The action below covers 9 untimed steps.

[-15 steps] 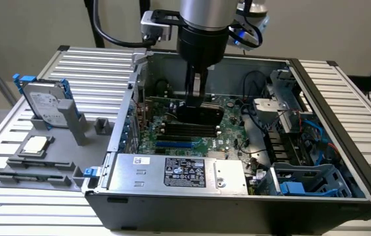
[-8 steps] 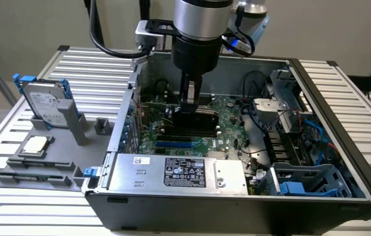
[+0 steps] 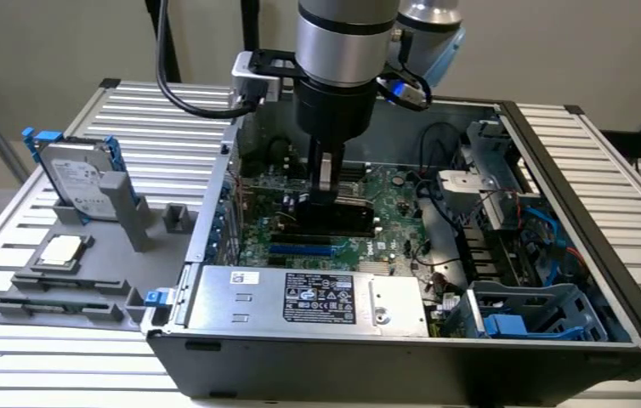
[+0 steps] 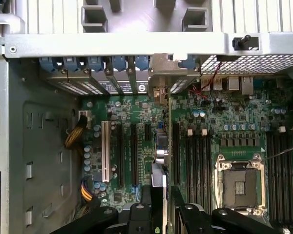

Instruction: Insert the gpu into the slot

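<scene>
Alt text: The gripper [image 3: 323, 202] reaches down into an open computer case [image 3: 411, 374], fingers pinching the gpu [image 3: 337, 223], a black card held on edge directly beneath it over the green motherboard [image 3: 398, 223]. The blue slot [image 3: 301, 251] lies uncovered just beside the fingertips. The card appears not yet seated, so insertion looks unfinished.

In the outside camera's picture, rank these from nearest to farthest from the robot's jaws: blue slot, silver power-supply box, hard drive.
1. Blue slot: on the motherboard, by the jaws of the gripper.
2. Silver power-supply box: inside the case, against its wall.
3. Hard drive: outside the case, exterior view's left.
</scene>
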{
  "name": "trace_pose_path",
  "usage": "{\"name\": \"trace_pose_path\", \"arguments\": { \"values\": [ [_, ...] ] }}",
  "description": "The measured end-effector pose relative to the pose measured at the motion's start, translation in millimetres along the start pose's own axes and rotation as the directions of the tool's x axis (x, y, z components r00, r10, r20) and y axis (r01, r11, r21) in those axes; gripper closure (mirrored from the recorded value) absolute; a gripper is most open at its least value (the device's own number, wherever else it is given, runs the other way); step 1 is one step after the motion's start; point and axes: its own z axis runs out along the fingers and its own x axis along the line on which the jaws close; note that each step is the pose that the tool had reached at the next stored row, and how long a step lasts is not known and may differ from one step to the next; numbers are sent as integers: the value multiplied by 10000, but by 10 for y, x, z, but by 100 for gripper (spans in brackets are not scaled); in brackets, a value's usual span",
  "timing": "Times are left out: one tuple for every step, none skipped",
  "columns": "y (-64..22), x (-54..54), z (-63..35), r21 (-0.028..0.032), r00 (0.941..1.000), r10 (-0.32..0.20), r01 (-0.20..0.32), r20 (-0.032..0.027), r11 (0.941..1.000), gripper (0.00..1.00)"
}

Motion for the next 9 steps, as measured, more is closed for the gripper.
{"name": "trace_pose_path", "arguments": {
  "values": [
    [0, 1, 18, 0, 10000, -1, 1, -1, 10000, 74],
    [0, 1, 36, 1, 10000, -3, 3, -1, 10000, 74],
    [1, 2, 54, 2, 10000, -4, 4, -1, 10000, 74],
    [2, 2, 72, 3, 10000, -5, 5, -1, 10000, 74],
    [3, 3, 91, 4, 10000, -6, 6, 0, 10000, 74],
    [5, 4, 109, 5, 10000, -7, 7, 0, 10000, 74],
    [8, 5, 126, 5, 10000, -8, 8, 0, 10000, 74],
    [10, 5, 144, 5, 10000, -7, 7, -1, 10000, 74],
    [12, 6, 164, 6, 10000, -8, 8, -1, 10000, 74]
  ]
}}
